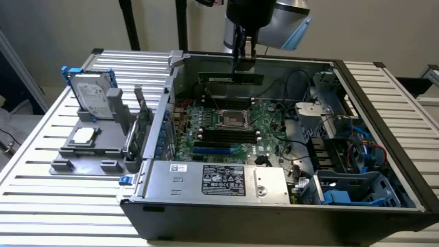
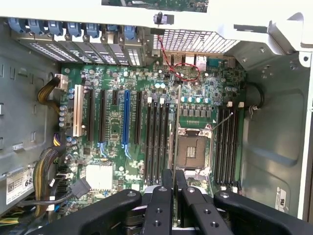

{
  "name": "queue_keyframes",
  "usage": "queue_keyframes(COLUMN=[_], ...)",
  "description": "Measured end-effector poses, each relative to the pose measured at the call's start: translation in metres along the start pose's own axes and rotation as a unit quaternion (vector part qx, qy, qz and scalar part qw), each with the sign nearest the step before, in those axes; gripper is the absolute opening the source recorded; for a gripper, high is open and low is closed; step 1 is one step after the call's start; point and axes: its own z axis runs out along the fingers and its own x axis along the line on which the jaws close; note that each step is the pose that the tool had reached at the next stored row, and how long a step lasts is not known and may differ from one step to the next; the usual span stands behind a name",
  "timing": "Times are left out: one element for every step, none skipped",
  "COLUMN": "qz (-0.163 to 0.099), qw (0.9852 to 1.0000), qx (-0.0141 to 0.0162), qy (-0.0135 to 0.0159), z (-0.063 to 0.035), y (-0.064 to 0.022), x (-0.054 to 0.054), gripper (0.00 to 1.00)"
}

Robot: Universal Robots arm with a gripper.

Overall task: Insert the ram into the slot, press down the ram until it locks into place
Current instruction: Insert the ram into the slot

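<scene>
The ram (image 1: 231, 78), a long green stick, hangs level above the open computer case, and my gripper (image 1: 243, 66) is shut on its top edge. It is high over the motherboard (image 1: 264, 141) and touches nothing. The black slots (image 1: 223, 135) lie parallel in the board, just beside the square silver processor socket (image 1: 232, 119). In the wrist view the ram (image 2: 177, 127) shows edge-on as a thin line running out from my gripper (image 2: 174, 178). It lies between one bank of black slots (image 2: 156, 142) and the processor socket (image 2: 194, 149). Another slot bank (image 2: 227, 147) lies beyond the socket.
A power supply (image 1: 219, 180) fills the case's near side, and a drive cage with blue parts (image 1: 357, 190) sits at the exterior view's right. Outside the case a grey stand (image 1: 86, 149) holds a hard drive (image 1: 92, 100) and an upright green card (image 1: 141, 128). Cables (image 2: 49, 161) run along the board's edge.
</scene>
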Motion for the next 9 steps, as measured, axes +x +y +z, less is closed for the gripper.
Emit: queue_keyframes(qz=[0.0,0.0,0.0,0.0,0.0,0.0,0.0,0.0,0.0], qw=[1.0,1.0,1.0,1.0,1.0,1.0,1.0,1.0,1.0], qx=[0.0,0.0001,0.0,0.0,0.0,0.0,0.0,0.0,0.0], qy=[0.0,-0.0001,0.0,0.0,0.0,0.0,0.0,0.0,0.0], z=[0.0007,0.0017,0.0029,0.0047,0.0064,0.0083,0.01,0.0118,0.0135], y=[-0.0002,-0.0006,-0.0012,-0.0015,-0.0018,-0.0022,-0.0026,-0.003,-0.0034], x=[0.0,0.0,0.0,0.0,0.001,0.001,0.001,0.002,0.002], gripper=[0.14,0.14,0.14,0.14,0.14,0.14,0.14,0.14,0.14])
